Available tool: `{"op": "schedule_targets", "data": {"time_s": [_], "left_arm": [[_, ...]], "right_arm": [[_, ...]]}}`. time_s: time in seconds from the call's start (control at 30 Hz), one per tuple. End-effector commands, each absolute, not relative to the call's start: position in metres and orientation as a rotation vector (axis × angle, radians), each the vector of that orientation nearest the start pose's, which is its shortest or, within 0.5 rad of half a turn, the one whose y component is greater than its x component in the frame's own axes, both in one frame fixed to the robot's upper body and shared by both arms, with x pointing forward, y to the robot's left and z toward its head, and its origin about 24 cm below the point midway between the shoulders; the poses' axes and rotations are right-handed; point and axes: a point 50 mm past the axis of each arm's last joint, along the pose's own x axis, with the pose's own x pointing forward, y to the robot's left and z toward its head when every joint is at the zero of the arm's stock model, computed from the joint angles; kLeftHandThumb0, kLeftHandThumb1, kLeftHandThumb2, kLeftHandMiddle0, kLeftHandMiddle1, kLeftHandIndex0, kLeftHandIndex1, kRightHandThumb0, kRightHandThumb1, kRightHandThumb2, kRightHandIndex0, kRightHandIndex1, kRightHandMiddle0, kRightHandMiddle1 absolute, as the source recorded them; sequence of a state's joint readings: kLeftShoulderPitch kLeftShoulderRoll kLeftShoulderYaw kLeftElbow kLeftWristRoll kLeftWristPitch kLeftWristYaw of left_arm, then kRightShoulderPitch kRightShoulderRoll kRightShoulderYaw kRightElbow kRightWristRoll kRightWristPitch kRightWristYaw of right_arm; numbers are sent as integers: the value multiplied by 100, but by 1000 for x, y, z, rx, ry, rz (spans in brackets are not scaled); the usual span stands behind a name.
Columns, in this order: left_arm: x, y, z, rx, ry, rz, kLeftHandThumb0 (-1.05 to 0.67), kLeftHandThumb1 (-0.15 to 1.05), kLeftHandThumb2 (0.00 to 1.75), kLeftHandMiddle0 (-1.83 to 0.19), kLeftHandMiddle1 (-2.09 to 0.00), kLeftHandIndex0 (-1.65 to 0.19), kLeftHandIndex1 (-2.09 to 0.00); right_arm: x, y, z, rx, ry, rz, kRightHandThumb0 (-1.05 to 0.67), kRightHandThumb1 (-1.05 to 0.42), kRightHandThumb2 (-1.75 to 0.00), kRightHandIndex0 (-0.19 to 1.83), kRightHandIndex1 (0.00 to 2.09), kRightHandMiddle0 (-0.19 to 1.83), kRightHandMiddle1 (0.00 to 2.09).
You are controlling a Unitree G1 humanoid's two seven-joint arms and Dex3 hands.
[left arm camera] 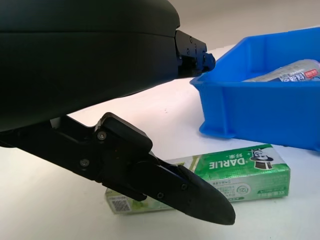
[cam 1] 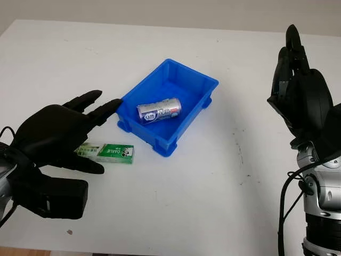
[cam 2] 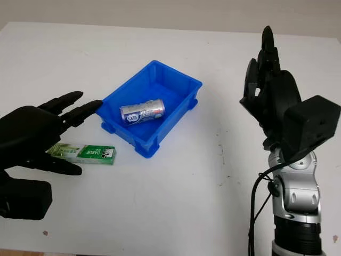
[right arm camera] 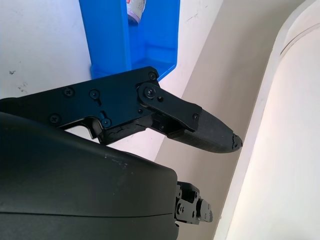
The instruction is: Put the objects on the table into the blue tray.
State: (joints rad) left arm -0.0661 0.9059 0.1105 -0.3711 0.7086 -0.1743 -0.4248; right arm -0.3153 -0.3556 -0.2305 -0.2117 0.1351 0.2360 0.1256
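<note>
A blue tray [cam 1: 198, 81] stands in the middle of the white table with a silver can [cam 1: 159, 110] lying inside it. A green Darlie toothpaste box [cam 1: 112, 153] lies flat on the table just left of the tray's near corner. My left hand [cam 1: 80, 125] hovers open over the box's left end, with its thumb [left arm camera: 200, 196] in front of the box [left arm camera: 240, 172] and its other fingers reaching toward the tray [left arm camera: 260, 105]. My right hand [cam 1: 293, 69] is raised, open and holding nothing, to the right of the tray.
The white table [cam 1: 202, 197] extends around the tray, with small dark specks near its front. The table's far edge meets a pale wall [cam 1: 160, 10]. The right arm's silver forearm and cables [cam 1: 314, 213] rise at the bottom right.
</note>
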Motion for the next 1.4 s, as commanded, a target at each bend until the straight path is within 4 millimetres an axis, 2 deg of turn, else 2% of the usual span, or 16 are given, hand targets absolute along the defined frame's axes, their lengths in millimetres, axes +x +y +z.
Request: {"op": "schedule_targets", "data": {"time_s": [0.0,0.13,0.4,0.5,0.63,0.77,0.93,1.13,1.37], "left_arm": [[245,225,189,1742,-271,-357,-74,96,6,-21,-9,-23,-14],[245,222,189,1727,-242,-390,-73,95,5,-30,-9,-31,-16],[242,219,194,1688,-216,-379,-72,94,5,-20,-3,-22,-9],[238,221,198,1598,-299,-344,-74,90,4,-11,-1,-13,-3],[227,226,212,1416,-406,-335,-82,88,5,16,0,16,0],[219,230,221,1290,-540,-266,-90,88,5,19,0,19,0],[210,236,231,1244,-570,-168,-96,89,6,19,0,19,0],[207,244,229,1258,-504,-105,-99,89,5,19,0,19,0],[205,248,221,1421,-303,-125,-95,87,5,19,-1,17,-2]], "right_arm": [[286,-228,183,-204,-342,-26,-61,-105,-86,-19,0,-19,0],[286,-227,184,-202,-348,-22,-61,-105,-86,-19,0,-19,0],[286,-228,184,-194,-345,-25,-62,-105,-85,-19,0,-19,0],[287,-229,183,-205,-345,-20,-61,-105,-86,-19,0,-19,0],[288,-228,183,-221,-342,-20,-61,-105,-88,-19,0,-19,0],[289,-228,183,-216,-340,-23,-61,-105,-88,-19,0,-19,0],[291,-227,182,-221,-337,-19,-62,-105,-87,-19,0,-19,0],[291,-228,182,-224,-344,-18,-61,-105,-88,-19,0,-19,0],[291,-228,183,-225,-344,-19,-62,-105,-88,-19,0,-19,0]]}}
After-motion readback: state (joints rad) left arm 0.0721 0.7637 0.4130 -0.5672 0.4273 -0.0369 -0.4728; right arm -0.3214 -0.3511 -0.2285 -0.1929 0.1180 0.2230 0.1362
